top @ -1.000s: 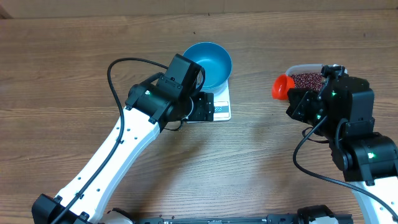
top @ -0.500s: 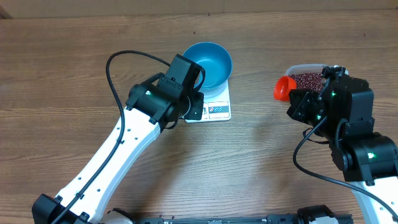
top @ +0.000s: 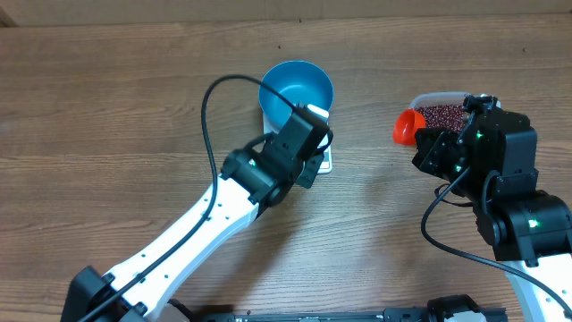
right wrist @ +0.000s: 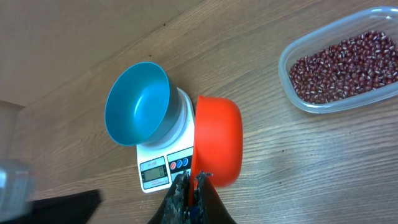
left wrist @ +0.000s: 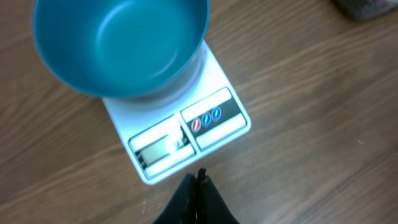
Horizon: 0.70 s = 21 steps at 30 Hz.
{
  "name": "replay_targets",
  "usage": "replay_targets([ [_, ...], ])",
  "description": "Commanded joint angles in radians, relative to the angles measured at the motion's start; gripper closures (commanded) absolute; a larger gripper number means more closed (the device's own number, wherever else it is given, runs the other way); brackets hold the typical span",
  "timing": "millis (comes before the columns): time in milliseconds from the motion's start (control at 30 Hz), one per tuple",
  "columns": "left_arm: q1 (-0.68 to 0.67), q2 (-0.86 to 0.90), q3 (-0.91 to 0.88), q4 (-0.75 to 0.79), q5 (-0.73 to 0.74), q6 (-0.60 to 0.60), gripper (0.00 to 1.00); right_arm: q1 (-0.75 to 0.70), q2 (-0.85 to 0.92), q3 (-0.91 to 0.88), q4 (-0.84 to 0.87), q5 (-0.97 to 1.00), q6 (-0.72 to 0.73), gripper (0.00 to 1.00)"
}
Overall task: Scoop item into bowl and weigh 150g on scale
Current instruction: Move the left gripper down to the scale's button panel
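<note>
The blue bowl (top: 297, 88) stands empty on the white scale (top: 326, 162). In the left wrist view the bowl (left wrist: 118, 43) fills the top left. The scale's (left wrist: 186, 137) display and buttons lie just ahead of my left gripper (left wrist: 198, 179), which is shut on nothing. From overhead the left gripper (top: 308, 145) hangs over the scale's button edge. My right gripper (right wrist: 194, 182) is shut on the handle of the red-orange scoop (right wrist: 217, 140), held above the table right of the scale (right wrist: 163, 169). The dark red beans (right wrist: 342, 62) lie in a clear tub (top: 442, 114).
The left arm (top: 206, 228) runs from the near left edge up to the scale. The right arm (top: 505, 188) stands at the right, beside the tub. Bare wooden table (top: 107, 107) lies to the left and between the arms.
My left gripper has shut and its arm has swung right, from the scale's left side to over its button edge. The right arm and scoop have not moved.
</note>
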Motion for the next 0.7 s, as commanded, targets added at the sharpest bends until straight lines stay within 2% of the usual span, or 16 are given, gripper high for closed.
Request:
replay_targets([
  [0, 0.002, 0.006, -0.116, 0.111, 0.017, 0.034, 0.96, 0.004, -0.01, 0.031, 0.005, 0.002, 0.01, 0.96],
  [267, 0.003, 0.029, -0.253, 0.332, 0.02, 0.151, 0.96, 0.004, -0.01, 0.031, 0.006, -0.001, 0.01, 0.96],
  [433, 0.0, 0.116, -0.264, 0.378, 0.003, 0.169, 0.96, 0.004, -0.01, 0.031, 0.006, -0.001, 0.01, 0.96],
  [533, -0.001, 0.14, -0.263, 0.397, -0.051, 0.169, 0.96, 0.004, -0.01, 0.031, 0.005, -0.001, 0.01, 0.96],
  [667, 0.0, 0.153, -0.263, 0.417, -0.049, 0.17, 0.96, 0.004, -0.01, 0.031, 0.009, -0.001, 0.01, 0.96],
])
